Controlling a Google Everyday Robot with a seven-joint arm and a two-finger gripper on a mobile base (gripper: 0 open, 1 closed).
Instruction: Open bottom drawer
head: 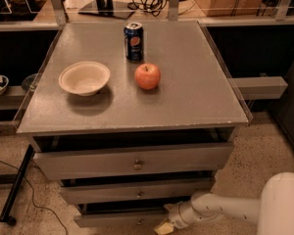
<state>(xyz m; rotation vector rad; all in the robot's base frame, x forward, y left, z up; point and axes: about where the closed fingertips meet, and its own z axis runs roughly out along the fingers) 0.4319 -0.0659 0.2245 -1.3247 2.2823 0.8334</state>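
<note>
we are looking at a grey cabinet (pixel 186 102) filling the middle of the frame, its bottom drawer (pixel 112 221) lying at the lower centre edge; a bowl (pixel 84 77), apple (pixel 147 76) and can (pixel 134 41) are sitting on top; our gripper (pixel 164 226) is hovering at bottom centre, by that drawer's right end, its grip impossible to tell

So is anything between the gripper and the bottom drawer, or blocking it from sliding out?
Nothing visible does. The gripper is right at the bottom drawer, toward the right of its front. The floor ahead of the drawer is mostly out of view.
</note>
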